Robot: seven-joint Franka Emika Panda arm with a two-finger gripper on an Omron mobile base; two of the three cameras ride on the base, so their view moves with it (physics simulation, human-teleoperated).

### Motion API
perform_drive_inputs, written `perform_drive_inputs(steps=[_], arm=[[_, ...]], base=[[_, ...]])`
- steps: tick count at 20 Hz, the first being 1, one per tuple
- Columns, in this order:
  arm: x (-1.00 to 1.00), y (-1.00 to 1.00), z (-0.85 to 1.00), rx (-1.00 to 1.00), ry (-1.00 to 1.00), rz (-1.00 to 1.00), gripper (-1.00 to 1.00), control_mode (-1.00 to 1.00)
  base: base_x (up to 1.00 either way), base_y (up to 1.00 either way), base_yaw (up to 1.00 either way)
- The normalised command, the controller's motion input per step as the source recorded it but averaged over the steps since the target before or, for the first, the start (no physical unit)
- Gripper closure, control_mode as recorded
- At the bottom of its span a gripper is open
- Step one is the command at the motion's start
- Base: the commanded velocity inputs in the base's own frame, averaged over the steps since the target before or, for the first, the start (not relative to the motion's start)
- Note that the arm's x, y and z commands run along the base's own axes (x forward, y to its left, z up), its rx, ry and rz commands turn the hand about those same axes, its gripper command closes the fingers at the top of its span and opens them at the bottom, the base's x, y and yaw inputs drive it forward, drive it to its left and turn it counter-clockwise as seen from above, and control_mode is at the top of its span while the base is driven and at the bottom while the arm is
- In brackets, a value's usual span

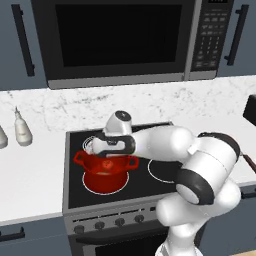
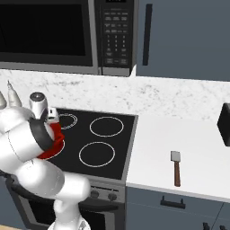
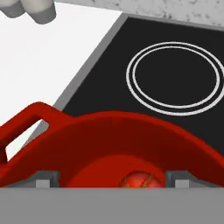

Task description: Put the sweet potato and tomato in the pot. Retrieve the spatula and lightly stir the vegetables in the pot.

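With the tomato (image 3: 140, 180) lying inside the pot (image 3: 109, 140), my pincer (image 3: 113, 179) hangs over the rim, its 2 tips spread wide on either side of the red ball and clamped on nothing.

The tomato looks small, smooth and round, so I judge it light, apt to roll and easy to bruise; a stir should push it gently, not pin it. The spatula (image 2: 176, 167) lies flat on the counter (image 2: 197, 148) right of the stove (image 2: 96, 143), well apart from the pot; I would take its stiff, slim handle near the middle. My hand view shows the tomato on the pot floor; the left base view shows the pot (image 1: 106, 171) on the front left burner beneath my pincer (image 1: 102, 148); the right base view shows the spatula.
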Motion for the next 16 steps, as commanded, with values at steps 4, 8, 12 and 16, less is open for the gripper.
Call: perform_drive_inputs(steps=[4,8,12,16], arm=[[-0.74,0.39,0.43,0.0,-0.03,-0.03,-1.0,-1.0],[-0.87,-0.46,1.0,0.01,-0.1,-0.07,-1.0,-1.0],[-0.76,-1.0,0.99,0.0,-0.1,-0.07,-1.0,-1.0],[-0.75,-1.0,0.84,0.0,-0.11,-0.06,-1.0,-1.0]], base=[[0.0,0.0,0.0],[0.0,0.0,0.0],[0.0,0.0,0.0],[0.0,0.0,0.0]])
